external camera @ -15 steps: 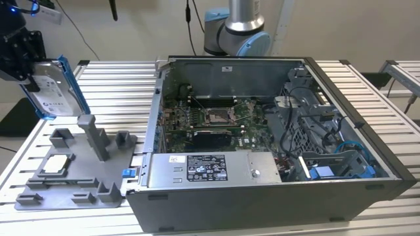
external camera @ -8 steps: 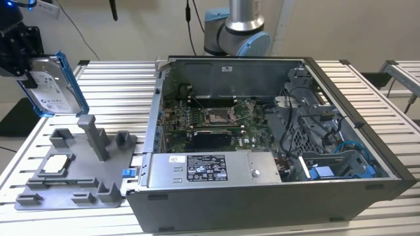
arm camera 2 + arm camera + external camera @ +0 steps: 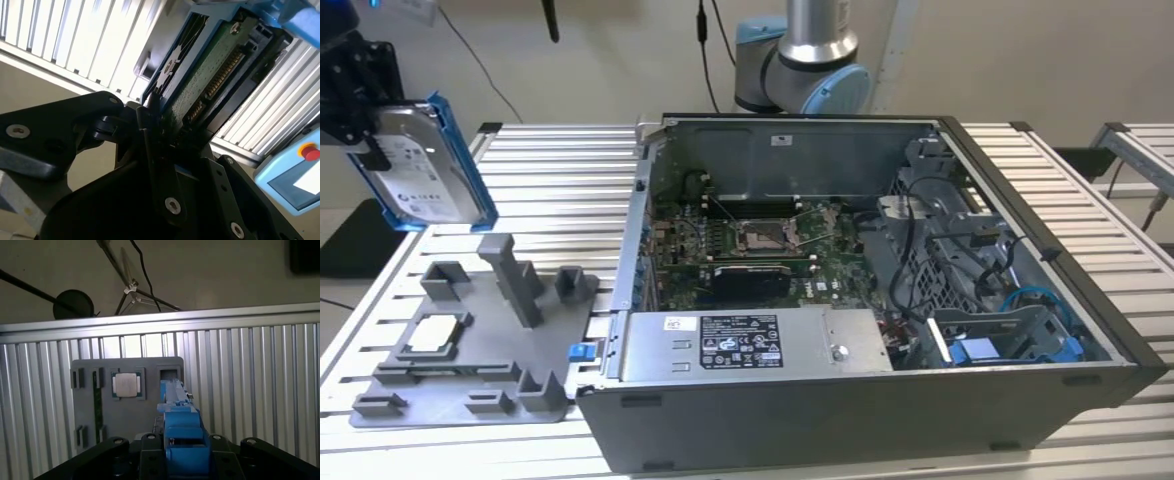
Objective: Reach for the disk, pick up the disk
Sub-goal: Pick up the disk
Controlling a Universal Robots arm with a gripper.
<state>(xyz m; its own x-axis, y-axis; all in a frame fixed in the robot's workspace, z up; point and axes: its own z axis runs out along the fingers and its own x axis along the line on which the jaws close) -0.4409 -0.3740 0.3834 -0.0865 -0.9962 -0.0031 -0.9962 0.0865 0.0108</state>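
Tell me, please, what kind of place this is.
Probably a robotics lab or test bench for computer assembly: an opened computer case lies on a slatted metal table, a robot arm stands behind it, and the claw holds the disk above a grey parts tray.

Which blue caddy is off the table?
The disk, held up in the pincer at the exterior view's left, silver drive in its rails; the other blue bracket sits inside the case.
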